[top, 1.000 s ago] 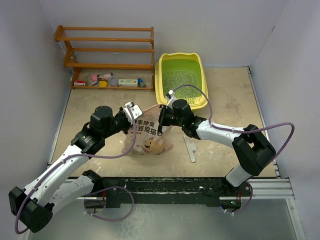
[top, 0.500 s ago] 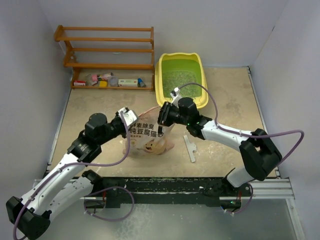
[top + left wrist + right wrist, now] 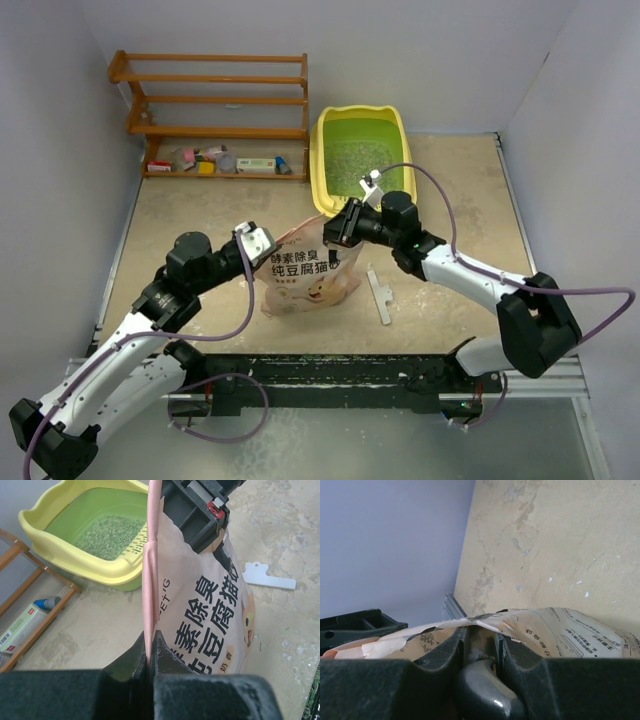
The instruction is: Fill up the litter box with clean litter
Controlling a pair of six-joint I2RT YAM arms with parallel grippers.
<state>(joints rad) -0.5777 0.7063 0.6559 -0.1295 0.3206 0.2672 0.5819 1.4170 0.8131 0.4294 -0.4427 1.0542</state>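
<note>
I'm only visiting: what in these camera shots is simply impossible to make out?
How much is left inside the bag: its printed skin hides that in every view.
Whether the bag's mouth is open: edge-on in the left wrist view, blocked by the right fingers in the right wrist view.
The small items on the shelf: too small in the top view.
The litter box: outside the right wrist view altogether.

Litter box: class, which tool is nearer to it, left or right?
Right. The right tool grips the bag close beside the litter box; the left tool grips the bag's opposite edge, farther off.
</note>
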